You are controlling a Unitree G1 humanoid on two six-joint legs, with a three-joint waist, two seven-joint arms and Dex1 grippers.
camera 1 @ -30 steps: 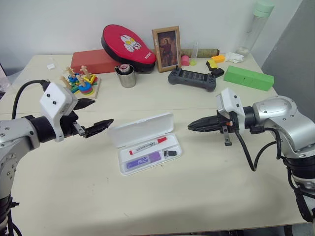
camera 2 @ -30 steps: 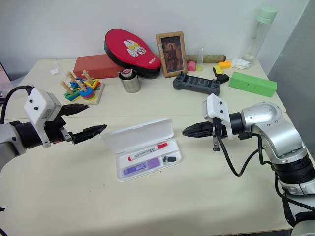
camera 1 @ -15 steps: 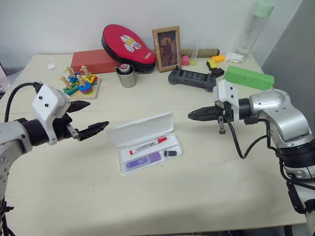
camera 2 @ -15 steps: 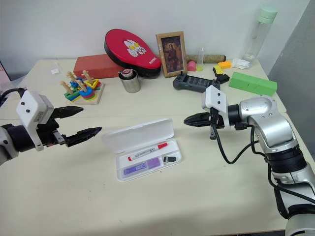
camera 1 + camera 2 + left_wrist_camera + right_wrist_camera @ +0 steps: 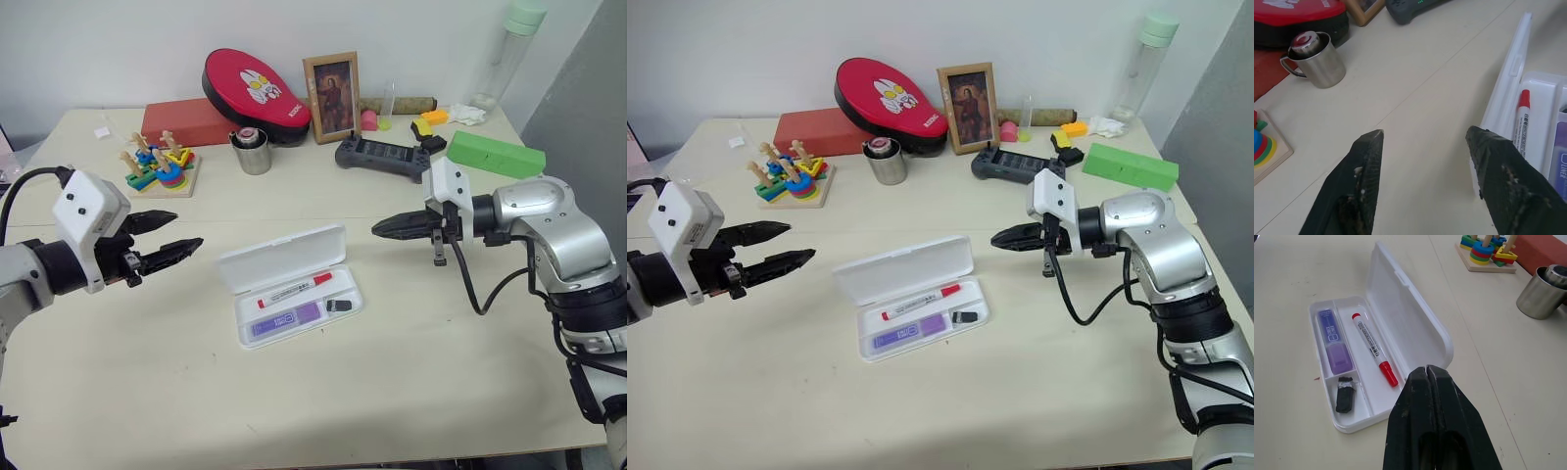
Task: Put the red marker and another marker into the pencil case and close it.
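Pencil case (image 5: 291,284) lies open at the centre of the left eye frame on the table (image 5: 392,372), its lid tipped back toward the upper left. In the tray's far compartment rests the red marker (image 5: 294,290), and the purple marker (image 5: 285,319) fills the compartment nearer the lower edge of the frame, with a small dark piece (image 5: 339,305) just to its right. Left gripper (image 5: 178,236) hovers at the frame's left, well apart from the case, its two black fingers spread with bare table between them. Right gripper (image 5: 378,229) hangs to the right of centre, above and right of the case lid, its fingers pressed together on nothing and its tip pointing left toward the case without touching it.
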